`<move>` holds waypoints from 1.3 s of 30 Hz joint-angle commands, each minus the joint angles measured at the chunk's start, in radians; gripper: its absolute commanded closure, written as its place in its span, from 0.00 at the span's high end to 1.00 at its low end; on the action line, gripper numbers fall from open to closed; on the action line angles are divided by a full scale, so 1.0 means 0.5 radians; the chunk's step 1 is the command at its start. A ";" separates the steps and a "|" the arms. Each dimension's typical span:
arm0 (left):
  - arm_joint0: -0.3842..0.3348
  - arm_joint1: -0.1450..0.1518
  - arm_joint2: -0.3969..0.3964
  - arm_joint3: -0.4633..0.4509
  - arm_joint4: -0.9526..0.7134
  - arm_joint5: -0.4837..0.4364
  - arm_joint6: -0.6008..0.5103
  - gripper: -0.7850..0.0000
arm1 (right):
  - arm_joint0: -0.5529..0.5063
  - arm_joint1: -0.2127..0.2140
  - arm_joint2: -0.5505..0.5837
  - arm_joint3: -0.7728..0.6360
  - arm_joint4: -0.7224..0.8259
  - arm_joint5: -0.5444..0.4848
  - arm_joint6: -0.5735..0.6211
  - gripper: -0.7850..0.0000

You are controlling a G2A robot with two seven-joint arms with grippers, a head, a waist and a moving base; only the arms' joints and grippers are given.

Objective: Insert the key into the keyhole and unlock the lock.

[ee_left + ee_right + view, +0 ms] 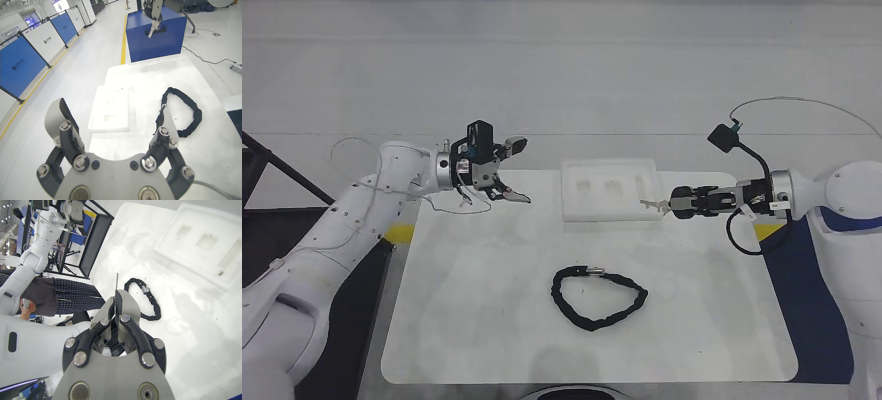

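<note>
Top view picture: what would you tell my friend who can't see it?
The right gripper holds a key at the edge of a white foam tray. A black chain lock lies looped on the white table. The left gripper hangs open over the table's other side.

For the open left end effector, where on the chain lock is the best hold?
Probably the sleeved chain just behind the metal lock head, from straight above: the loop lies flat on the table, leaving room both sides.
</note>
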 commanded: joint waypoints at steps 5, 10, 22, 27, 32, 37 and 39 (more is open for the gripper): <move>0.040 -0.144 0.150 0.085 0.015 0.045 0.072 1.00 | 0.000 0.000 0.000 0.000 0.000 0.000 0.000 0.00; 0.018 -0.301 0.293 0.214 0.095 0.060 0.131 1.00 | 0.000 0.000 0.000 0.000 0.000 0.000 0.000 0.00; 0.012 -0.641 0.527 0.657 0.262 0.070 0.336 1.00 | 0.000 0.000 0.000 0.000 0.000 0.000 0.000 0.00; 0.012 -0.641 0.527 0.657 0.262 0.070 0.336 1.00 | 0.000 0.000 0.000 0.000 0.000 0.000 0.000 0.00; 0.012 -0.641 0.527 0.657 0.262 0.070 0.336 1.00 | 0.000 0.000 0.000 0.000 0.000 0.000 0.000 0.00; 0.012 -0.641 0.527 0.657 0.262 0.070 0.336 1.00 | 0.000 0.000 0.000 0.000 0.000 0.000 0.000 0.00; 0.012 -0.641 0.527 0.657 0.262 0.070 0.336 1.00 | 0.000 0.000 0.000 0.000 0.000 0.000 0.000 0.00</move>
